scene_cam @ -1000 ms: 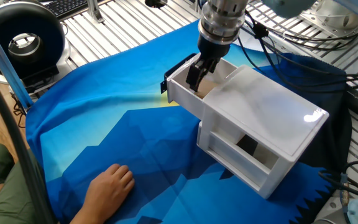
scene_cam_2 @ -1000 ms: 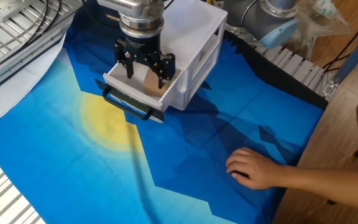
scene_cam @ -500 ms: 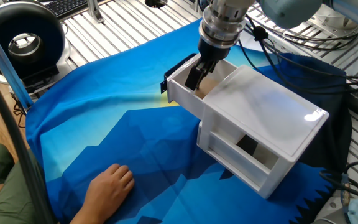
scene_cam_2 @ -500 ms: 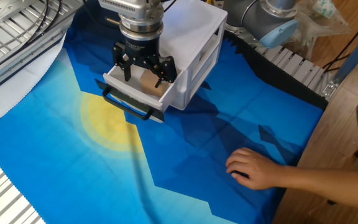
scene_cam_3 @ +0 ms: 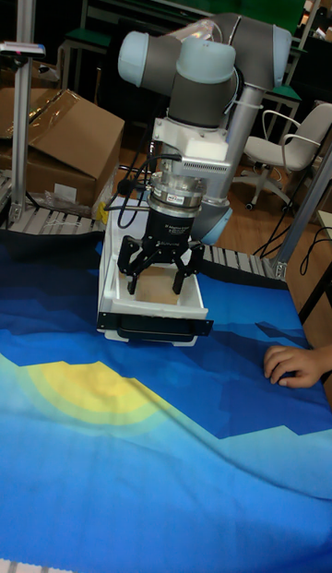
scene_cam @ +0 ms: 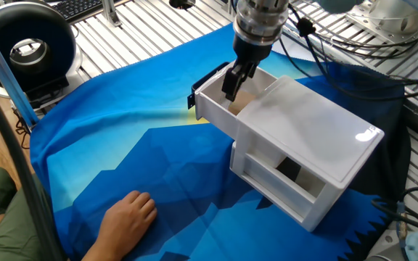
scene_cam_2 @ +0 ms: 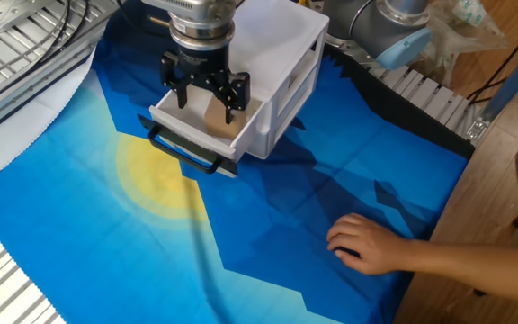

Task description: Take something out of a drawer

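The drawer [scene_cam: 210,104] [scene_cam_2: 185,133] [scene_cam_3: 152,311] stands pulled out of the white two-drawer box [scene_cam: 318,138], black handle [scene_cam_2: 185,155] in front. Inside it lies something: a small tan wooden cube [scene_cam: 239,104] [scene_cam_2: 220,124] [scene_cam_3: 160,286], resting on the drawer floor. My gripper [scene_cam: 232,87] [scene_cam_2: 205,97] [scene_cam_3: 157,278] hangs open just above the drawer, pointing straight down, fingers spread to either side of the cube and slightly above it. In the first fixed view the cube shows plainly beside the fingers.
A person's hand rests on the blue cloth [scene_cam: 125,214] [scene_cam_2: 362,243] [scene_cam_3: 290,363]. The lower drawer with a dark cut-out [scene_cam: 289,170] is closed. Cables [scene_cam: 354,43] run behind the box, and a black fan [scene_cam: 27,47] sits at the far left.
The gripper has barely moved, still open. The cube stays on the drawer floor. The person's hand has not moved.
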